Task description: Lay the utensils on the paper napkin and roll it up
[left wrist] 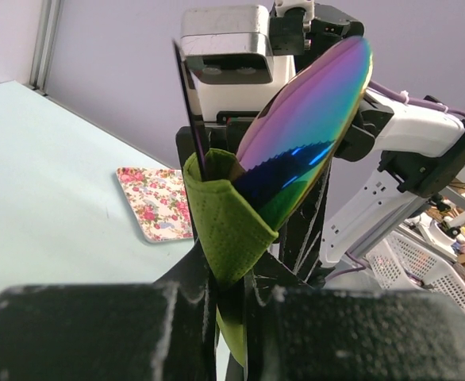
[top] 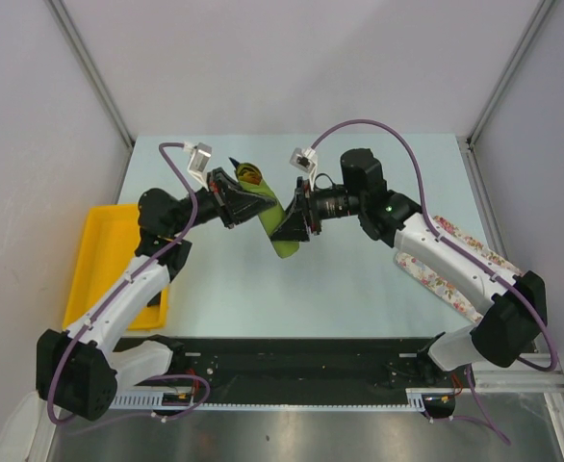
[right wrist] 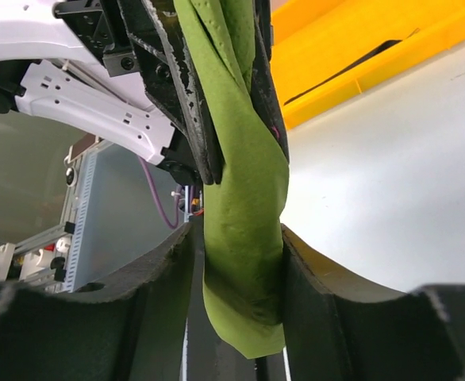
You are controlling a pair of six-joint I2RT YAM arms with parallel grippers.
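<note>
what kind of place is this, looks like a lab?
Most likely a robot lab cell: plain panel walls on metal framing, a pale table, and the left claw gripping the paper napkin as the right claw closes on it.

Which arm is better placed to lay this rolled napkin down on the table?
Probably right: the right claw is closing on the rolled paper napkin's near end, over the table, while the left claw grips by the far end where the spoon head sticks out.

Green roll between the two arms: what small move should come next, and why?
Probably close the right gripper on it, then open the left one. The napkin already wraps the utensils, a shiny spoon head poking from its top, and only the left gripper clamps it while the right gripper is still closing, seemingly above the table.
</note>
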